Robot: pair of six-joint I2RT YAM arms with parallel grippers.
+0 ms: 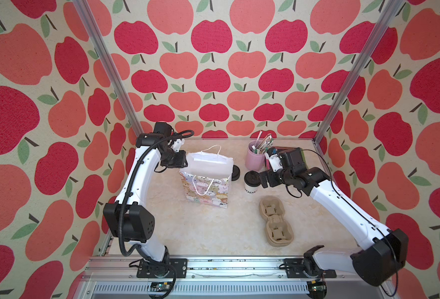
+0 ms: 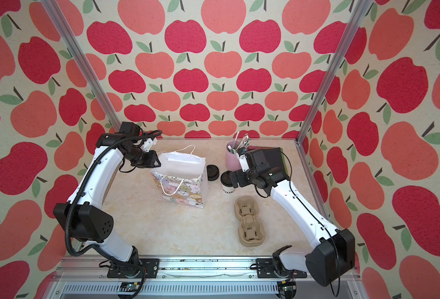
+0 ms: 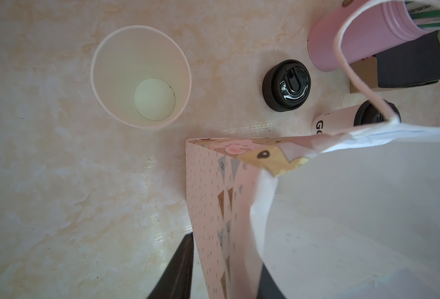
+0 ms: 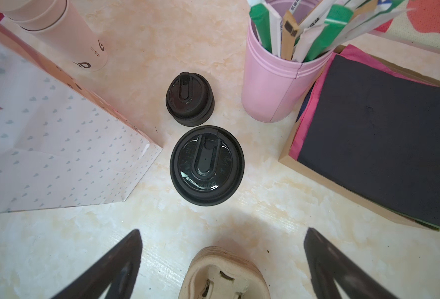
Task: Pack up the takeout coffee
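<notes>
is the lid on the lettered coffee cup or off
On. The black lid sits flush atop the upright lettered cup.

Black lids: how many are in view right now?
2. One black lid sits on the lettered white cup. A second black lid lies loose on the table beside the gift bag, near the pink cup; its rim looks layered, so more may be stacked under it.

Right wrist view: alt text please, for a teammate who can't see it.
The lidded takeout coffee, seen from above as a round black lid, stands just ahead of the open right gripper. Around it: a spare black lid, a pink cup of sticks, the gift bag and a pulp cup carrier.
</notes>
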